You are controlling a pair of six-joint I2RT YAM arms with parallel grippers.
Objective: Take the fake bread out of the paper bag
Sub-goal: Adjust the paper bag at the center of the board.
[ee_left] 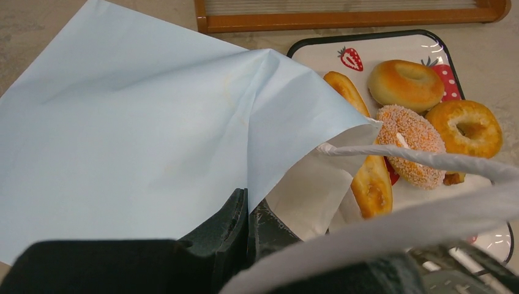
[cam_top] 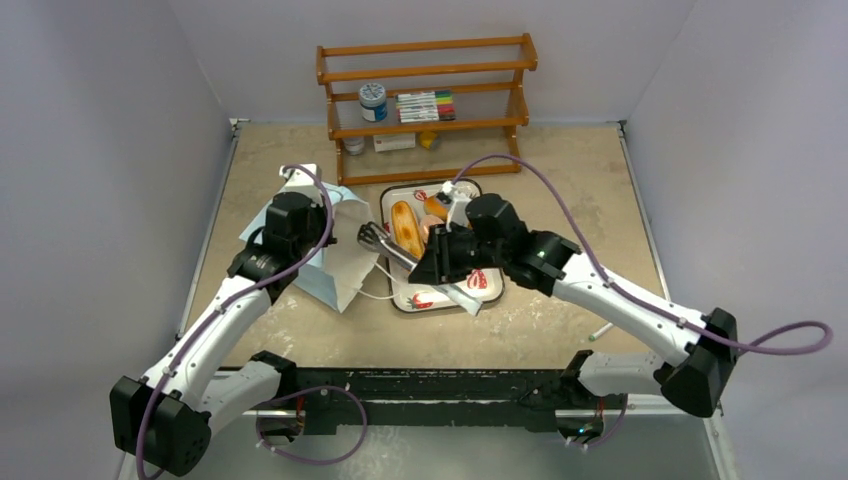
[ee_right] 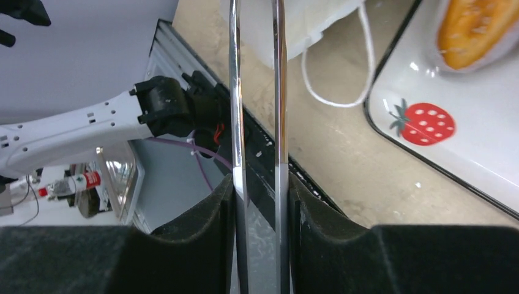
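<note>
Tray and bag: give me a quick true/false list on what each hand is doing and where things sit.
1. The right hand grips metal tongs. True.
2. The paper bag lies on the robot's right of the tray. False: it lies on the tray's left side.
3. The long loaf lies on the tray. True.
4. The left hand hangs open over the tray. False: it is shut on the bag's edge.
5. The wooden shelf holds nothing. False: a jar and markers sit on it.
</note>
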